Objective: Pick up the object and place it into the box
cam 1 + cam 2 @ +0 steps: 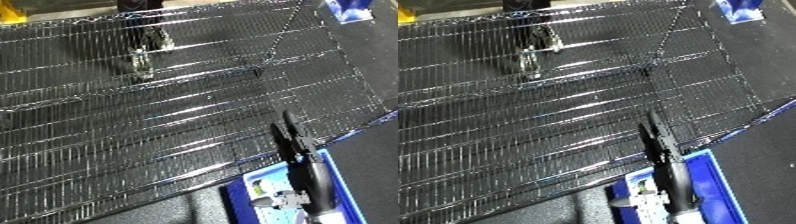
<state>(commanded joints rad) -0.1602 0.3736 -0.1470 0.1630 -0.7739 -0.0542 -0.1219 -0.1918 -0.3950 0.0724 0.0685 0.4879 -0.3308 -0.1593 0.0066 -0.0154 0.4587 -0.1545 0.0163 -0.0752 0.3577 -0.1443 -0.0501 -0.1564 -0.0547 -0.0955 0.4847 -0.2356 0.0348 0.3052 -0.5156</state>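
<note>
Over the blue bin [330, 165], the right hand [298, 145] points straight, relaxed fingers toward the wire shelf [178, 110], holding nothing.

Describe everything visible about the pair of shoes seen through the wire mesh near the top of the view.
The shoes are light and patterned, worn by a person standing there; their exact type cannot be told. They are on the floor, seen through the wire mesh, in the upper left part of the view, running roughly top to bottom. The person's legs, in dark trousers, come down into them. The right hand, black with straight fingers, is far away at the lower right, above a blue bin.
</note>
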